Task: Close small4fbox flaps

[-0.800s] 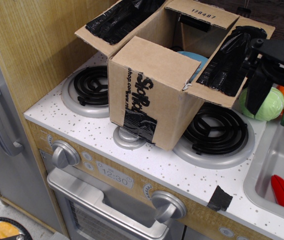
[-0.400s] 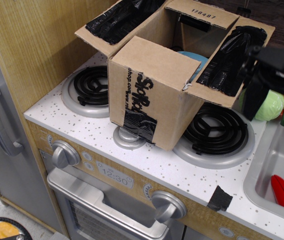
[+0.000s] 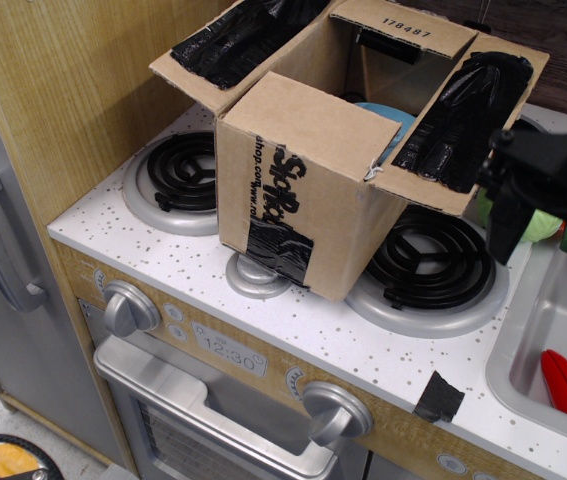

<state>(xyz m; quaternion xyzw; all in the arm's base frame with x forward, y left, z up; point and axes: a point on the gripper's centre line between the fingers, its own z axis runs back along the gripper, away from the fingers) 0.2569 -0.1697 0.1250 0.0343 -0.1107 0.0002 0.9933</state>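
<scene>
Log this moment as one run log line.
task: close flaps | cardboard box: side flaps open | gripper: right of box, no contact, jaw state unclear

Light: bright, even, from overhead.
Shadows: soft beneath the small4fbox [image 3: 298, 190].
Glare: sheen on the flaps [image 3: 458, 115] and their black tape.
Focus: gripper [image 3: 538, 185] dark and blurred; stove sharp.

Upright small4fbox [image 3: 298, 195] on stovetop, side flaps [image 3: 463, 120] open
</scene>
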